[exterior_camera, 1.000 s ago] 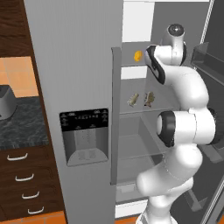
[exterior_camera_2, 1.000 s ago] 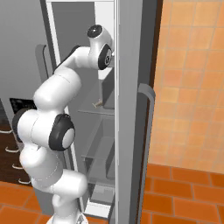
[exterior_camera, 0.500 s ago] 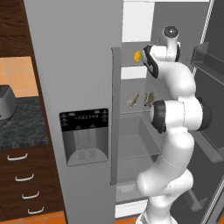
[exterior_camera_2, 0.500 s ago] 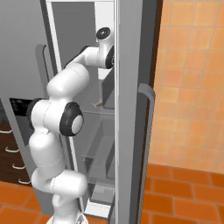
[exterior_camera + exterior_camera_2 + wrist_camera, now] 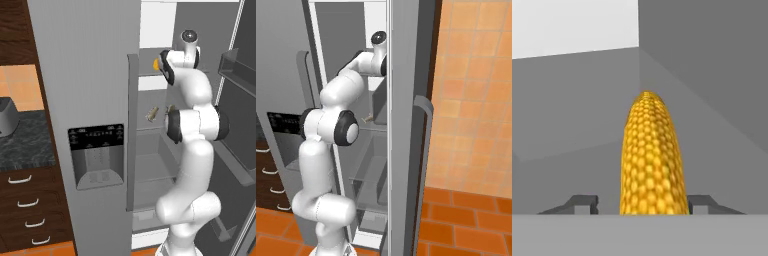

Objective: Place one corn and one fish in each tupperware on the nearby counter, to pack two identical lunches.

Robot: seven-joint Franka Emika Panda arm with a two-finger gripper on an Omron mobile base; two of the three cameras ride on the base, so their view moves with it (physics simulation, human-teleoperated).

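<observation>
Corn (image 5: 653, 155) on fridge shelf (image 5: 150, 82), fish (image 5: 152, 114) one shelf below.

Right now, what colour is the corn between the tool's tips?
Bright yellow corn; the hand view shows it best.

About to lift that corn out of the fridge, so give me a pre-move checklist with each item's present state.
1. Corn between the fingers: ok, one tip on each side in the hand view.
2. Fingers touching the cob: not ok, a gap shows on the left side.
3. Hand at the upper fridge shelf: ok.
4. Fridge door clear of the arm: ok, it stands open.
5. Fish out of the way: ok, on the shelf below.
6. Tupperware ready on the counter: cannot tell.
</observation>
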